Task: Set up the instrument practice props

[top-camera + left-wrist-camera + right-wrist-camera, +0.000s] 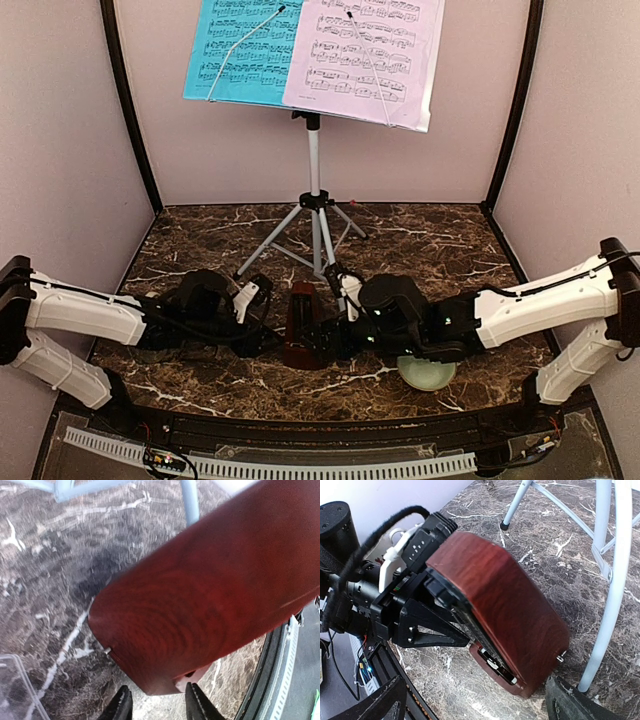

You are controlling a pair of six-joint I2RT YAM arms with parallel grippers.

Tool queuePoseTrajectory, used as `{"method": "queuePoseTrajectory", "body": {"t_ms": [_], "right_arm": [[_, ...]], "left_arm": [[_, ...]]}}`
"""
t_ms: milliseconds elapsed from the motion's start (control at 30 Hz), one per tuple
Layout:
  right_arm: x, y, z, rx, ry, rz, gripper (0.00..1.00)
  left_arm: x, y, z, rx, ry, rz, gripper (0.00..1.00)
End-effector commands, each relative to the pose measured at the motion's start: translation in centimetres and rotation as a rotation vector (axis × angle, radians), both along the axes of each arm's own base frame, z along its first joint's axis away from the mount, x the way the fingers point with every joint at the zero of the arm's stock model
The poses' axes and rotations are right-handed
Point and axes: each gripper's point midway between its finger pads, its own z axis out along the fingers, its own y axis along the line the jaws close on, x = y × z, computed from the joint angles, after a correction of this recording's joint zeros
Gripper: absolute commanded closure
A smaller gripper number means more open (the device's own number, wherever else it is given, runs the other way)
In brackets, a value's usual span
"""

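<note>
Bench point(200, 225), free room: open marble lay rear left and rear right, either side of the stand point(313, 160) and its legs. A further open strip ran front left, before the left arm point(85, 310).

Obstacles, centre: three stand legs splayed on the bench just behind the metronome point(300, 325). One foot stood just beside a finger of the right hand point(475, 702). The metronome, tilted and clamped in the left hand point(159, 705), lay across the gap ahead of the right hand's wide-spread fingers.

Obstacle, front right: bowl point(427, 372), partly under the right arm point(540, 300).

Overhead: sheets point(315, 50) on the stand's desk, well above the bench.

Bounds: walls point(60, 150) closed left, right and rear.
</note>
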Motion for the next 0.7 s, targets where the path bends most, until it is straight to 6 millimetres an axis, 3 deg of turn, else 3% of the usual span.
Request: {"method": "queuePoseTrajectory", "body": {"t_ms": [0, 667], "right_arm": [[0.5, 0.8, 1.2, 0.015, -0.042, -0.03, 0.04], [2.8, 1.0, 1.4, -0.001, -0.07, -0.17, 0.19]], "left_arm": [[0.1, 0.5, 1.5, -0.019, -0.052, 0.022, 0.59], [0.6, 0.7, 1.7, -0.014, -0.069, 0.044, 0.58]]}}
